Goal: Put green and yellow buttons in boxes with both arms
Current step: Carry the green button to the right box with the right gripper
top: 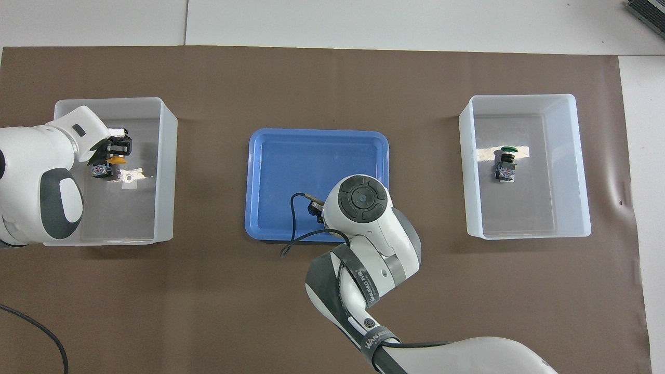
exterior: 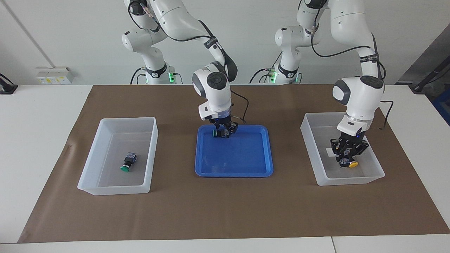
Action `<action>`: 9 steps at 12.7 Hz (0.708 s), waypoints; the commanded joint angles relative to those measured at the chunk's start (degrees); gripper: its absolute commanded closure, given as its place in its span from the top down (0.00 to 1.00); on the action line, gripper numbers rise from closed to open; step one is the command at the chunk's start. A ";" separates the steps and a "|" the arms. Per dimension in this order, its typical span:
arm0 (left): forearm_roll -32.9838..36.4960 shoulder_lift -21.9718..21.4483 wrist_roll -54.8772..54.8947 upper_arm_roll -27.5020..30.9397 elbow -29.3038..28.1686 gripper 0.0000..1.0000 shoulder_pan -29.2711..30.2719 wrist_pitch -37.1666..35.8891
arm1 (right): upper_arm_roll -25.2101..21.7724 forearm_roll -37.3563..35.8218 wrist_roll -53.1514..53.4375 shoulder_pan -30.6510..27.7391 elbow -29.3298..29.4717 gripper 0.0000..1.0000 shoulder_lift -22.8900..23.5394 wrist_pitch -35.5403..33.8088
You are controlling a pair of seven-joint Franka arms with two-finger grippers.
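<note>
1. Box at the right arm's end (exterior: 151, 123): one boxed green button (exterior: 127, 163) lies on its side on the floor. Nothing is over it. This looks like the goal of the next carry.
2. Blue tray (exterior: 246, 165), mid-table: the green button (exterior: 218, 133) lies on its side at the tray edge nearest the robots. Its long axis runs along the table, with the cap toward the right arm's end. The right gripper (exterior: 225, 129) is down directly over it, fingers not yet closed on the black body. I judge this not yet a grip, with the button not yet lifted. The next move is to close, then up and toward the box in note 1. The right arm is the nearer one.
3. Box at the left arm's end (exterior: 309, 140): the left gripper (exterior: 348, 153) is low inside, clamped on a yellow button (top: 117, 160), cap pointing toward the robots. A second yellow button (top: 98, 170) lies just beside it. The release needs a clear spot.
</note>
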 commanded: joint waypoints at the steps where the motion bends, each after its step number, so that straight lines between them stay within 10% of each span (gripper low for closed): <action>1: 0.17 0.40 0.51 -0.33 -0.18 0.24 0.07 1.39 | 0.14 -0.62 -1.66 -0.04 0.40 0.64 1.49 0.74; 2: 0.17 0.41 0.60 -0.33 -0.18 0.53 -0.02 1.30 | 0.14 -0.62 -3.14 -0.48 0.49 0.48 1.57 0.74; 4: 0.25 0.32 0.69 -0.33 -0.09 1.00 -0.02 0.95 | 0.14 -0.62 -3.59 -1.01 1.45 0.45 1.49 0.30; 7: 0.26 -0.38 0.69 -0.24 -0.01 1.00 -0.02 -0.10 | 0.14 -0.53 -3.68 -1.80 5.14 0.50 2.54 -0.93; 9: 0.26 -3.44 0.60 -0.25 0.17 1.00 -0.81 -4.30 | 0.14 -0.27 -2.64 -1.80 5.06 0.81 2.19 -1.64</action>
